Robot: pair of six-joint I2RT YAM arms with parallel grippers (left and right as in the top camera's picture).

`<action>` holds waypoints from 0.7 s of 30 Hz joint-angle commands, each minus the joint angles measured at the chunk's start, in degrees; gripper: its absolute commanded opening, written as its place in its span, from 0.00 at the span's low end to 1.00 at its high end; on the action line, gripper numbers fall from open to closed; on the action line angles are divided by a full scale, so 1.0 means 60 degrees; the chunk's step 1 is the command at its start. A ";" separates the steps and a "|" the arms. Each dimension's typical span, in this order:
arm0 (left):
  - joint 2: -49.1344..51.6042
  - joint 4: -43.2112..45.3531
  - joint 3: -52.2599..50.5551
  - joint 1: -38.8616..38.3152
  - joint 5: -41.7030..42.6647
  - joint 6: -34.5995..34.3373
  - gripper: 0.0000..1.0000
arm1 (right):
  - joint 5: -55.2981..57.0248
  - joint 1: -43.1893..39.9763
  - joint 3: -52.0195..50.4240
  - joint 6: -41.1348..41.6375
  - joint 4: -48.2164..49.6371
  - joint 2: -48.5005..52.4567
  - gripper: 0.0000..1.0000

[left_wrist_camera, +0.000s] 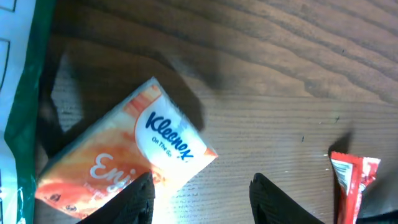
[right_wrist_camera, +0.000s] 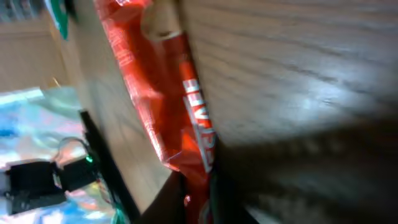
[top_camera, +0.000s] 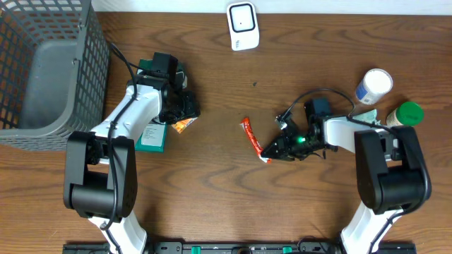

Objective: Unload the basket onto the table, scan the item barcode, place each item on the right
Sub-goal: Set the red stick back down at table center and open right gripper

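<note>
closest to me on the counter (top_camera: 233,204), the right gripper (top_camera: 272,152) is down low at the near end of the red sachet (top_camera: 251,136), which lies flat on the wood about mid-counter. from its wrist view the sachet's end runs in between the jaws, but i can't tell whether they are pinching it or sitting slack around it. i'd take this sachet for the item to be scanned, and the step in hand for the pick-up, since it isn't off the wood yet. next it wants a firm hold on that end, a lift, and a carry to the far edge with the barcode turned to the reader. no barcode shows on the face i can see.

over to the left a green-and-white packet (top_camera: 150,137) lies flat, and just to the right of it an orange kleenex pack (left_wrist_camera: 124,155). the left gripper (left_wrist_camera: 202,196) hovers at that pack with its jaws spread, holding nothing.

further back on the right sit a white bottle (top_camera: 373,86) and a green-capped bottle (top_camera: 407,113), close together. in the far left corner is a grey mesh basket (top_camera: 95,56), and nothing shows inside it. at the far edge, in the middle, sits a small white scanner (top_camera: 242,27), well apart from the sachet.
</note>
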 commanded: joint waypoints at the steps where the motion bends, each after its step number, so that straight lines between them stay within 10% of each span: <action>1: -0.0098 -0.0062 0.0106 0.0022 -0.0015 0.0018 0.51 | 0.2153 -0.0288 -0.0058 0.0033 -0.0098 0.0379 0.22; 8: -0.0098 -0.0062 0.0106 0.0022 -0.0022 0.0022 0.51 | 0.2310 -0.0463 0.0015 -0.0018 -0.0102 0.0204 0.67; 21: -0.0098 -0.0062 0.0106 0.0022 -0.0025 0.0062 0.51 | 0.3654 -0.0470 0.0248 0.0463 -0.0007 0.0204 0.66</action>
